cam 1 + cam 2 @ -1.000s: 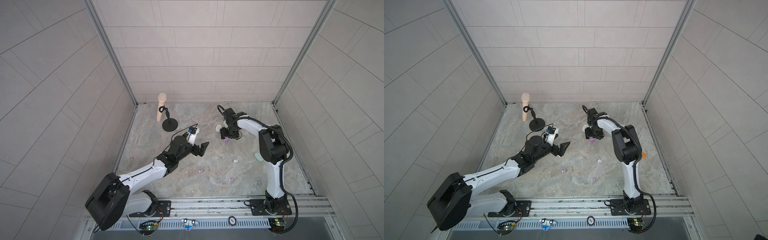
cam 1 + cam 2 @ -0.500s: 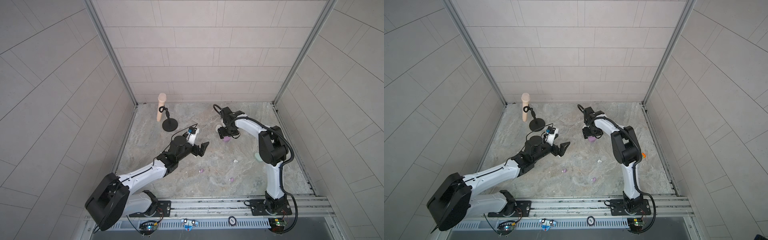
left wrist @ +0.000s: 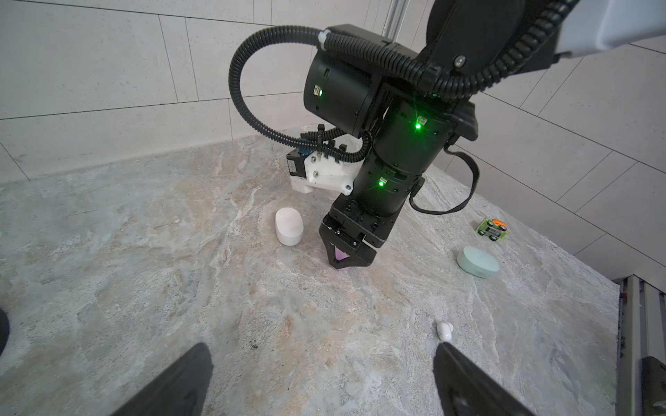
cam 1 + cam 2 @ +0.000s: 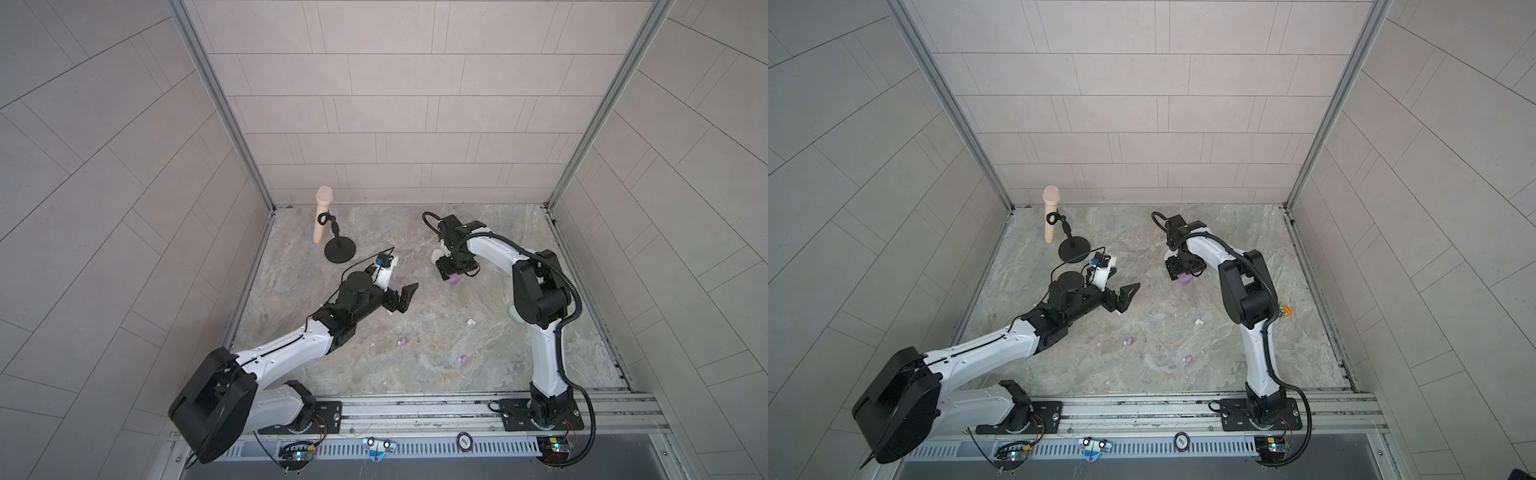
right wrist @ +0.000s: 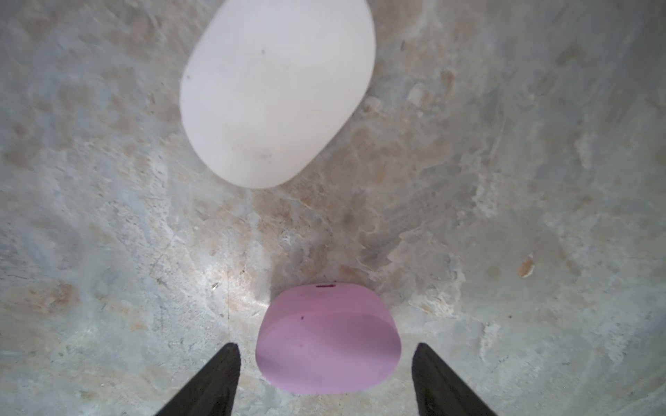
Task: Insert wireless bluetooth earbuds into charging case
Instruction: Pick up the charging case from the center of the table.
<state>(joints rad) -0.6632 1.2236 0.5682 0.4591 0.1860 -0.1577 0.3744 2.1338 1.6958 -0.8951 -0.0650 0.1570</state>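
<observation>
My right gripper [image 5: 326, 345] stands spread, one jaw on each side of the lilac case [image 5: 324, 363], touching neither side. My left gripper [image 3: 320, 347] gapes wide, empty. I count three cases, adding the white case [image 5: 277, 93] and mint case [image 3: 477, 261]. Two lilac earbuds [image 4: 402, 342] [image 4: 462, 359] and one white earbud [image 3: 445, 329] lie loose on the tabletop [image 4: 415, 249]

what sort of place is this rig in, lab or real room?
Probably a lab test cell: left arm and right arm bolted to a rail, tiled panel walls on three sides, a microphone as prop.
</observation>
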